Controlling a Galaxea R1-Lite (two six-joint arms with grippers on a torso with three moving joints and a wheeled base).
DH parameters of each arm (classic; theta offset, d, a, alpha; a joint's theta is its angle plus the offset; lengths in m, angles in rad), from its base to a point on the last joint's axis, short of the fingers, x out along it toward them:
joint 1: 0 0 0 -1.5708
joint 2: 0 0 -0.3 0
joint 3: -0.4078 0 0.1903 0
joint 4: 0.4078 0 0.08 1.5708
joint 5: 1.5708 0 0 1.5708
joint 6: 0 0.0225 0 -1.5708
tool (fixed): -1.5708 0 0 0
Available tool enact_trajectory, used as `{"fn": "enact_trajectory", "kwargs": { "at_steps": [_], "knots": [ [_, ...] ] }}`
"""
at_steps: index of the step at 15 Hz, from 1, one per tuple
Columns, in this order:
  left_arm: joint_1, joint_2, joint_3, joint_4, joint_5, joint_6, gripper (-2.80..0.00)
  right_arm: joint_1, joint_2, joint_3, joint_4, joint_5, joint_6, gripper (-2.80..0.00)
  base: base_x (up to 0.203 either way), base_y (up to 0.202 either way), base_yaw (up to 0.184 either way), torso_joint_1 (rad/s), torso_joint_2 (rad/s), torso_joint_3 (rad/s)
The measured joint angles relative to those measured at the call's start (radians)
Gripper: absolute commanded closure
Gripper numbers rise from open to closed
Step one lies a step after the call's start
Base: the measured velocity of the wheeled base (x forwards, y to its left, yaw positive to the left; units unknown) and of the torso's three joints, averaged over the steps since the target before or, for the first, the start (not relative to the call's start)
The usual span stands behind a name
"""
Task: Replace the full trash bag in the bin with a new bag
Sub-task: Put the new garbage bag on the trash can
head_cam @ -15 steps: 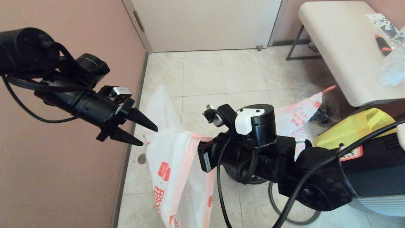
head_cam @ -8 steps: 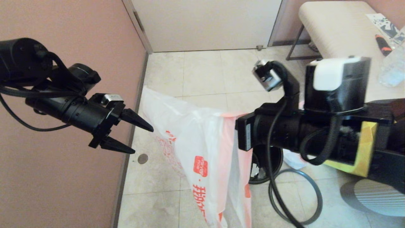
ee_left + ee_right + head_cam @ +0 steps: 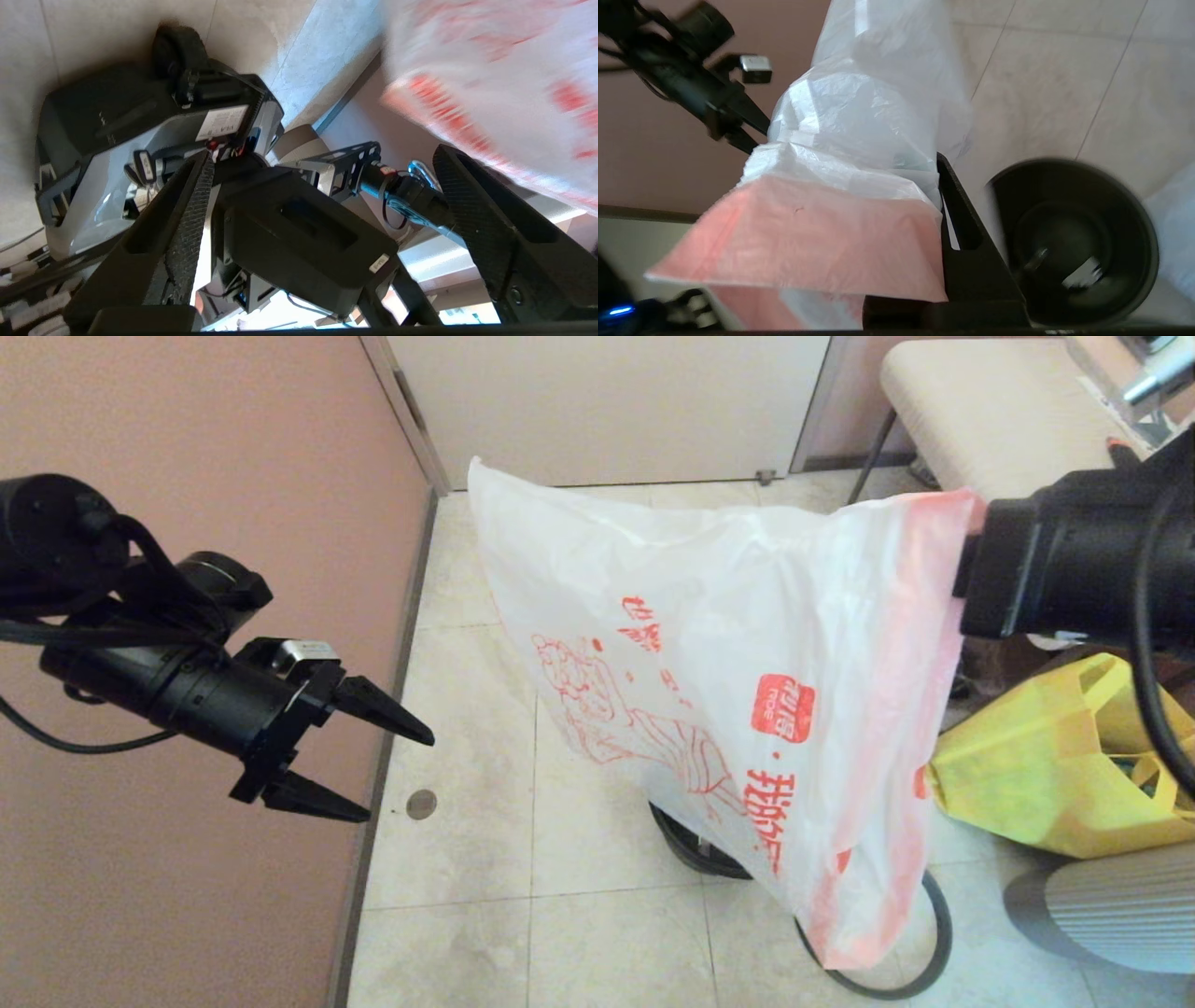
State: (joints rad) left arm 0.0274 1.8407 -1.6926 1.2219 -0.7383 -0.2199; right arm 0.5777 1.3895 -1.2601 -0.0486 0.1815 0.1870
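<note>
My right gripper [image 3: 973, 555], high at the right, is shut on the pink-orange edge band of the new bag [image 3: 728, 653]. That bag hangs spread out in the air, its orange-red cartoon and red text facing me. In the right wrist view the band [image 3: 798, 233] lies bunched against one black finger [image 3: 966, 242]; the other finger is hidden under the plastic. The black bin [image 3: 686, 835] stands on the floor, mostly behind the bag, and its inside shows dark [image 3: 1073, 242]. Its grey hoop [image 3: 936, 933] lies on the tiles beside it. My left gripper [image 3: 387, 775] hangs open and empty at the left, apart from the bag. The full trash bag is hidden.
A yellow tote [image 3: 1055, 765] sits on the floor at the right. A pale bench [image 3: 990, 420] stands behind it. The pink wall [image 3: 187, 429] runs close along the left. A closed door [image 3: 607, 401] is ahead. A round floor drain [image 3: 421, 804] sits near the wall.
My right arm has swung up and to the right, pulling the new bag away from the left gripper and spreading it wide. The left gripper has drifted slightly down and left, still open.
</note>
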Motion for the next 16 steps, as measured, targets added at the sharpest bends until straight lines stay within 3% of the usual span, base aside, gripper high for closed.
{"fn": "enact_trajectory", "kwargs": {
  "at_steps": [3,9,16],
  "knots": [
    [0.013,-0.015,0.111,-0.006,-0.003,0.078,-2.8,-0.065,-0.055,-0.116,0.152,0.076,0.087,0.0,0.0,0.0,0.0,0.0,0.0,0.0],
    [0.046,0.014,0.251,-0.091,-0.042,0.091,-2.8,-0.103,-0.119,-0.273,0.508,0.056,0.09,0.0,0.0,0.0,0.0,0.0,0.0,0.0],
    [0.049,0.025,0.252,-0.092,-0.041,0.091,-2.8,-0.1,-0.131,-0.343,0.606,0.045,0.098,0.0,0.0,0.0,0.0,0.0,0.0,0.0]
  ]
}}
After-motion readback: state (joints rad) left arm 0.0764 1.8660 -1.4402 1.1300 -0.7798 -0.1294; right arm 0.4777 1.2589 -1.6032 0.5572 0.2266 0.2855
